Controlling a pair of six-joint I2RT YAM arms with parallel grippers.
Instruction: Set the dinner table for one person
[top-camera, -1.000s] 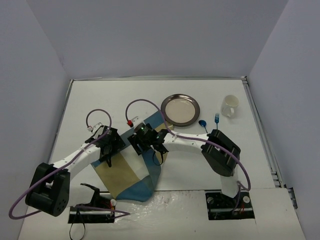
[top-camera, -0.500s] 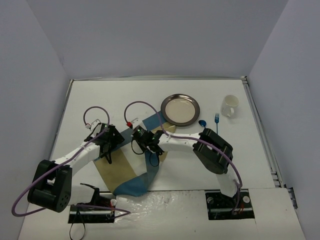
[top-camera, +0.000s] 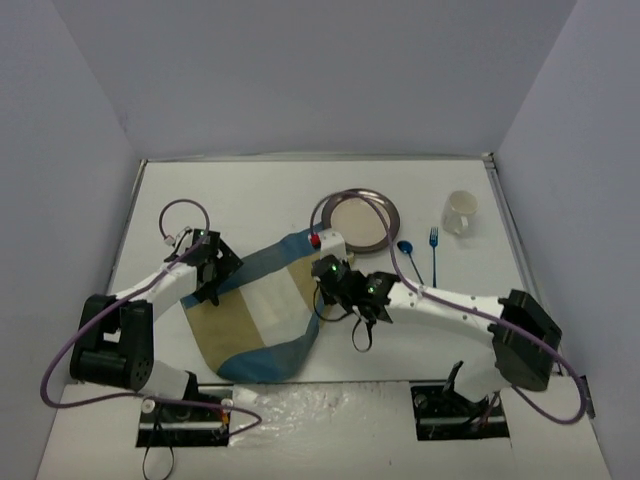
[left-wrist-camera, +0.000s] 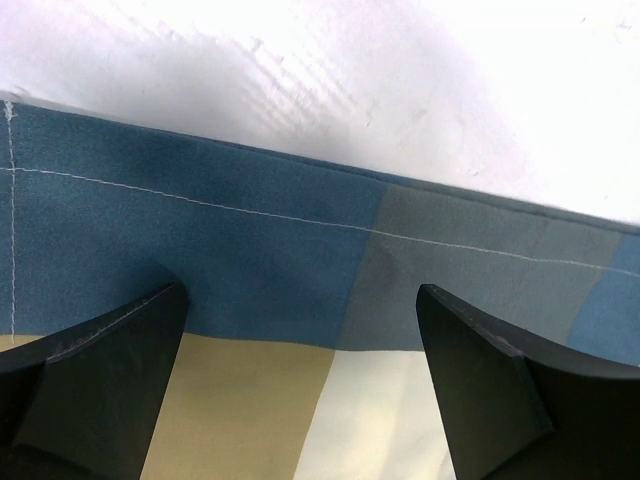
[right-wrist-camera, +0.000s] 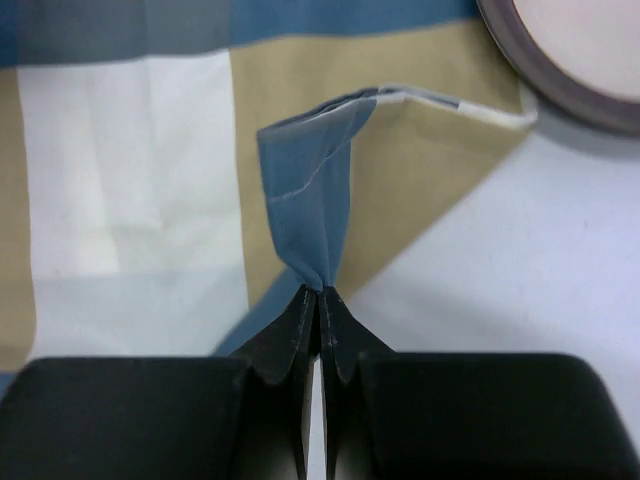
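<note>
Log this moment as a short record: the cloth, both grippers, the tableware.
placemat: blue-and-tan checked, rumpled on the dinner table, left of the plate
left gripper: open, over the placemat's blue border, gripping nothing
right gripper: shut on a raised fold of the placemat's edge
plate: far centre, empty
spoon, fork: side by side, right of plate
cup: far right

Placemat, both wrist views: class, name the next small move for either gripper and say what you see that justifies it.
Probably lower and close the left gripper on the blue border beneath it. Its jaws stand open over that edge, while the right gripper pinches a fold of the placemat, which lies rumpled; two holds could pull it flat.
</note>
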